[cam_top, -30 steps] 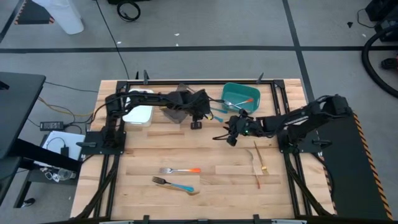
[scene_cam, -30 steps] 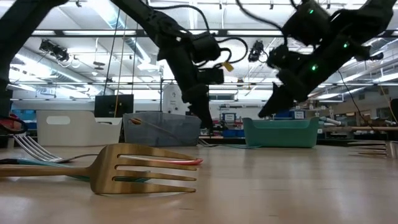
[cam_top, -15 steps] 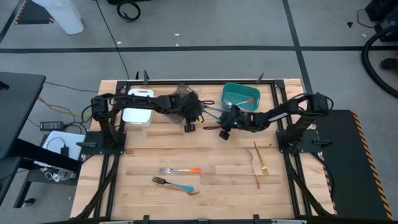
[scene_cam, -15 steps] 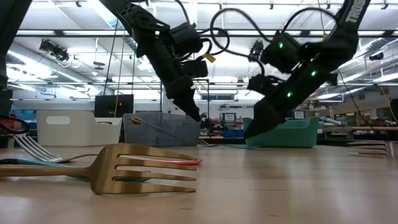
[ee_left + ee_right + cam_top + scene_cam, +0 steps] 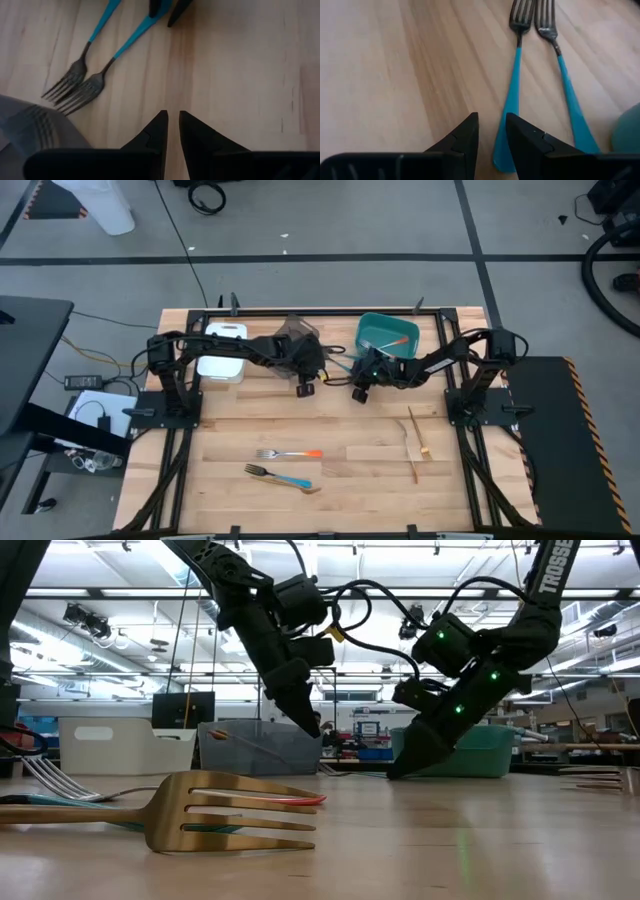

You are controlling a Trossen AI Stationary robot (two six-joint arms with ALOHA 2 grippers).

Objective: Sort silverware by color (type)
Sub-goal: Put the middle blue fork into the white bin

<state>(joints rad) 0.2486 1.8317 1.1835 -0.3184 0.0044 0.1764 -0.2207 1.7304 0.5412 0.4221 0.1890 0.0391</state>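
Two blue-handled forks (image 5: 520, 75) lie side by side on the wooden table, near the teal bin (image 5: 388, 332); they also show in the left wrist view (image 5: 102, 60). My right gripper (image 5: 490, 131) hangs low over the handle end of one of them. It is narrowly open, with that handle end showing between its fingers. My left gripper (image 5: 171, 125) hovers on the other side of the forks, by the grey-brown bin (image 5: 290, 340). It is also narrowly open and holds nothing. An orange-handled fork (image 5: 290, 453), another blue-handled one (image 5: 285, 478) and tan wooden utensils (image 5: 412, 438) lie nearer the front. My right gripper comes slanting down from the table's right. One fingertip (image 5: 520, 137) stands right beside the handle end (image 5: 502, 155) of a blue fork, which lies flat on the table. I cannot tell whether it touches the handle.
A white bin (image 5: 222, 352) stands at the far left, beside the grey-brown one. The teal bin holds an orange-handled utensil (image 5: 397, 340). A tan fork (image 5: 235, 812) lies close before the low camera. Bare wood spreads across the table's middle.
My right gripper has come down and gone toward the table's left and far side, ending low at the blue forks' handle ends. My left gripper has drawn back a little toward the table's left edge. The forks have stayed put.
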